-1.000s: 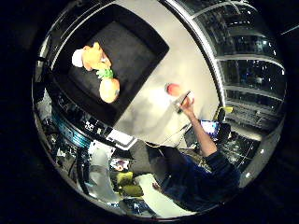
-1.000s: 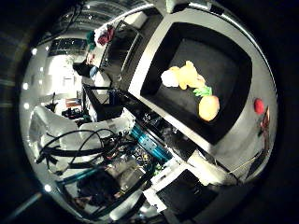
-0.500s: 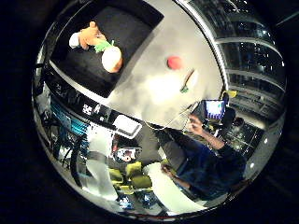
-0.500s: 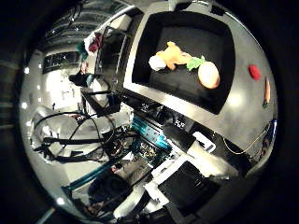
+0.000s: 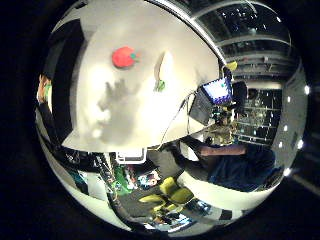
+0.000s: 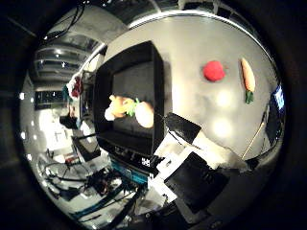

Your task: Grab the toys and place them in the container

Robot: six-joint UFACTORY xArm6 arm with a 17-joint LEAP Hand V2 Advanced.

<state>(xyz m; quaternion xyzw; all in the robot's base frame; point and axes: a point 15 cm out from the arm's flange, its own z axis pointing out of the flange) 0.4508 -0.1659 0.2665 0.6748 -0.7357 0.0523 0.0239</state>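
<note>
We look down from the palm on a pale desk (image 6: 201,43). Going from left to right in the thumb-side view, we first meet the black container (image 6: 156,81), a shallow open box resting on the desk near its edge. Inside it, on the dark floor, lie two toys close together: an orange plush toy (image 6: 120,103) with a white part at one end, and a pale orange egg-shaped toy (image 6: 144,115) with a green leafy top just beside that.

Next, beside the container's side wall, black and white parts of our right hand (image 6: 192,158) reach in from the view's rim. One black-tipped part (image 6: 182,127) points toward the container's wall. We cannot tell from this whether the fingers are apart or together; nothing shows between them.

Further right, on the bare desk and well apart from the container, sits a red round toy (image 6: 214,71). Just beyond it lies a toy carrot (image 6: 248,79), orange with a green tuft at one end, near the red toy but not touching it.

In the little-finger-side view both these toys lie on the same pale surface, with the hand's shadow (image 5: 112,100) on the desk near the red one.
</note>
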